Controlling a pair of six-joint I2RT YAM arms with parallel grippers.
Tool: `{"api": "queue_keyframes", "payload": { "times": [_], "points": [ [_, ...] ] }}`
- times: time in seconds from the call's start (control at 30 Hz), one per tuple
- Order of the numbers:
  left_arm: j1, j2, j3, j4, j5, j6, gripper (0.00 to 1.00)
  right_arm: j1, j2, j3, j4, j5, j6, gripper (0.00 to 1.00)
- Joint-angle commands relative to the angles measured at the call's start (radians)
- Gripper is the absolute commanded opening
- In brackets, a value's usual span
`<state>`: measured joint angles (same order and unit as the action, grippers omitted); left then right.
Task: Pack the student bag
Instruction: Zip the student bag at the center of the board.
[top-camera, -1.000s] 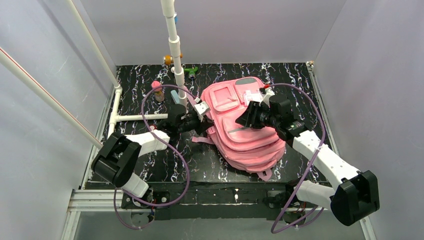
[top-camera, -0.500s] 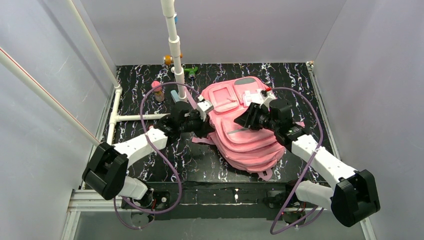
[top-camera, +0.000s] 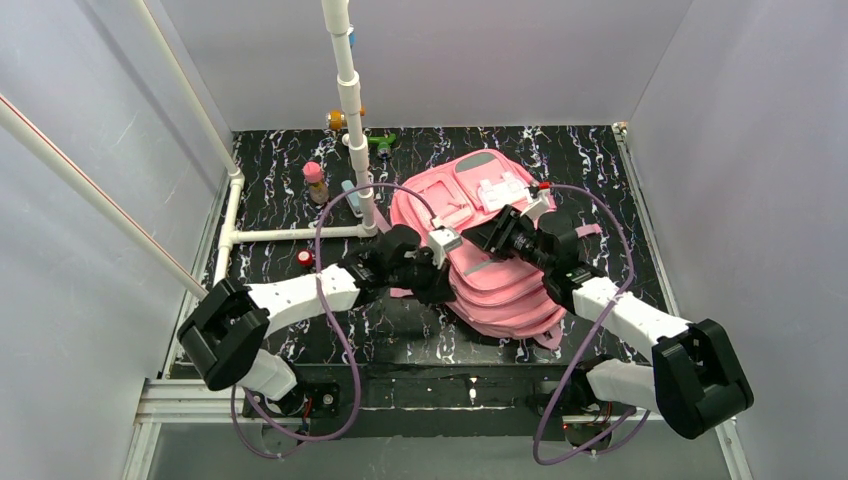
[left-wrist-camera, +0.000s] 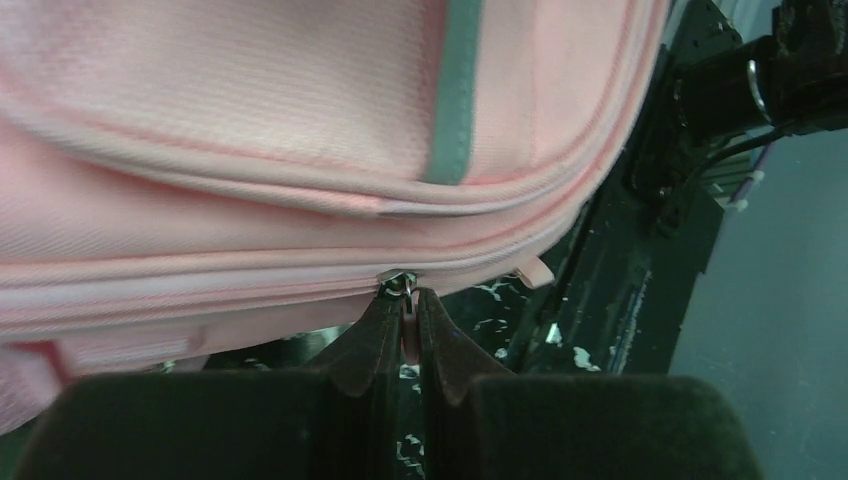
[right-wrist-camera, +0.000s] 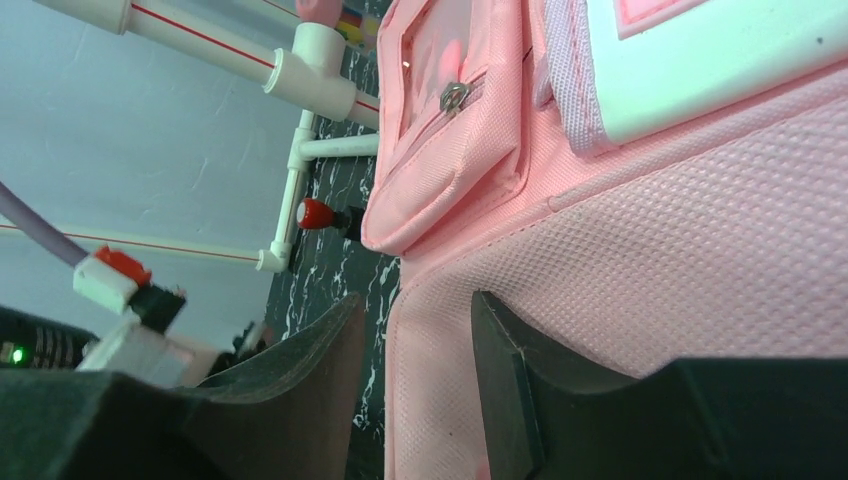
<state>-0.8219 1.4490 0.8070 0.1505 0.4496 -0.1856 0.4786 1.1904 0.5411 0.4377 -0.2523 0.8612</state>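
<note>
The pink student bag (top-camera: 505, 285) lies flat in the middle of the table, its white patch (top-camera: 503, 188) facing up. My left gripper (top-camera: 441, 262) is at the bag's near-left side. In the left wrist view the left gripper (left-wrist-camera: 408, 312) is shut on the pink zipper pull (left-wrist-camera: 409, 340) of a side zip on the student bag (left-wrist-camera: 250, 150). My right gripper (top-camera: 489, 233) hovers over the bag's upper middle. In the right wrist view the right gripper (right-wrist-camera: 412, 335) stands open, a fabric edge of the student bag (right-wrist-camera: 650, 260) running between its fingers; one finger lies on the fabric.
A white pipe frame (top-camera: 352, 100) stands at the back left, with a crossbar (top-camera: 290, 235) lying on the table. Beside it are a pink-capped bottle (top-camera: 316, 183), a small red object (top-camera: 305, 258), a green object (top-camera: 381, 141) and an orange one (top-camera: 335, 120). Grey walls enclose the table.
My left arm has swung right and nearer along the bag's side and its gripper has shut on the zipper pull. The bag shifted slightly. My right gripper stayed about in place over the bag.
</note>
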Motion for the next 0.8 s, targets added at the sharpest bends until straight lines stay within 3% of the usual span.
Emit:
{"api": "queue_keyframes", "payload": {
  "times": [0.0,0.13,0.37,0.43,0.5,0.63,0.77],
  "points": [
    [-0.138,0.023,0.033,0.047,0.071,-0.114,0.00,0.037,0.067,-0.067,-0.160,0.070,0.004,0.53],
    [-0.187,0.047,0.015,0.151,0.108,-0.217,0.00,0.052,0.056,-0.034,-0.211,0.091,-0.023,0.53],
    [-0.183,0.004,0.017,0.153,0.090,-0.183,0.00,0.052,-0.019,-0.003,-0.329,0.131,-0.088,0.54],
    [-0.180,0.019,0.040,0.151,0.104,-0.226,0.00,0.052,-0.048,0.060,-0.453,0.133,-0.140,0.56],
    [-0.174,0.028,0.054,0.150,0.123,-0.272,0.00,0.052,-0.087,0.176,-0.716,0.175,-0.229,0.62],
    [-0.165,0.006,0.051,0.149,0.140,-0.296,0.00,0.052,-0.234,0.311,-1.083,0.229,-0.317,0.79],
    [-0.159,-0.003,0.045,0.149,0.152,-0.292,0.00,0.052,-0.364,0.362,-1.237,0.190,-0.308,0.87]
  ]
}}
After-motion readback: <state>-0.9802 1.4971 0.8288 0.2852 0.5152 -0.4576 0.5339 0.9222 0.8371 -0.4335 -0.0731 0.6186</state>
